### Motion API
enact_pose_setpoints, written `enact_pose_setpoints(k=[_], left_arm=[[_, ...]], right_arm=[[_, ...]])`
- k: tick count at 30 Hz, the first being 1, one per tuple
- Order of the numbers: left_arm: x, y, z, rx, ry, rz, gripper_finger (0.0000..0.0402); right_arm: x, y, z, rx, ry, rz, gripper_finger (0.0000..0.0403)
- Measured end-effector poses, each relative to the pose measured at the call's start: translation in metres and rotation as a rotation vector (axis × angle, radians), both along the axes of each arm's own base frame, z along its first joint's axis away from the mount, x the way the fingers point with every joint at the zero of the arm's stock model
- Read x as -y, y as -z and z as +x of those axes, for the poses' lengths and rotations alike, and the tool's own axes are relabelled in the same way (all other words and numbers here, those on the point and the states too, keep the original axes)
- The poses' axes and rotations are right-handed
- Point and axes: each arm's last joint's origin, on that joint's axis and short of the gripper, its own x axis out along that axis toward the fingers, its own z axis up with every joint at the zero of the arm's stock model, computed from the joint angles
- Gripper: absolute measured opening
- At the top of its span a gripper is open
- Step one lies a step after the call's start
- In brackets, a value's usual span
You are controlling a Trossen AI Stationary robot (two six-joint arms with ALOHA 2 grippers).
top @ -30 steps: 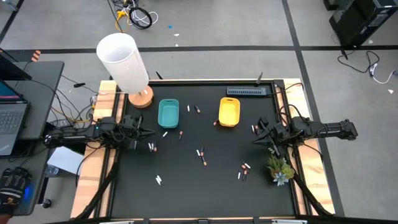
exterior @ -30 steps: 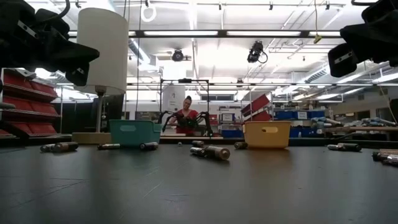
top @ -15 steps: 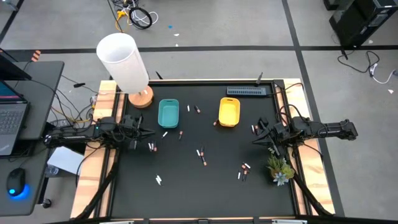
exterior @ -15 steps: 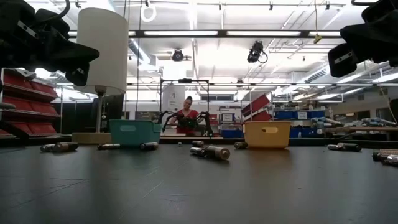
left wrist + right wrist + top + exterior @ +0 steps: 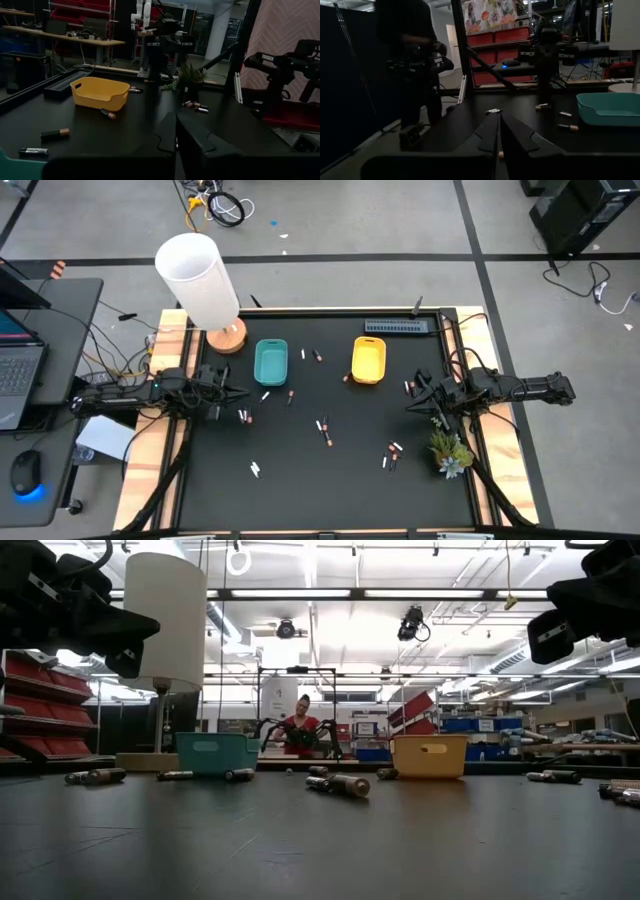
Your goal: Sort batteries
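Several batteries lie on their sides, scattered over the black table (image 5: 330, 490): a pair near the middle (image 5: 325, 430), some at the right (image 5: 391, 453), some at the left (image 5: 244, 416), and two near the front (image 5: 256, 469). A teal tray (image 5: 270, 361) and a yellow tray (image 5: 368, 359) stand toward the far edge. My left gripper (image 5: 240, 392) hangs shut at the table's left edge, pointing level toward the right (image 5: 175, 117). My right gripper (image 5: 408, 408) hangs shut at the right edge, pointing level toward the left (image 5: 499, 116). Both are above the tabletop and hold nothing.
A white lamp (image 5: 200, 280) on a wooden foot stands at the far left corner. A grey bar (image 5: 400, 327) lies along the far edge. A small plant (image 5: 449, 450) stands at the right edge. A person (image 5: 300, 725) is in the room beyond the table.
Both arms have kept still and no battery has moved. A dark gloved hand on the mouse, on the desk left of the table, has gone away.
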Motion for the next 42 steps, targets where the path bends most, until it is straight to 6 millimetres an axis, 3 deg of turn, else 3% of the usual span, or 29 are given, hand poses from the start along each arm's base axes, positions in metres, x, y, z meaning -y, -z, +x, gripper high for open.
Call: enact_pose_setpoints(k=[26,42], left_arm=[[0.0,0.0,0.0,0.0,0.0,0.0,0.0025],[-0.003,-0.017,-0.002,0.17,-0.116,0.08,0.0025]], right_arm=[[0.0,0.0,0.0,0.0,0.0,0.0,0.003],[0.0,0.0,0.0,0.0,0.0,0.0,0.003]])
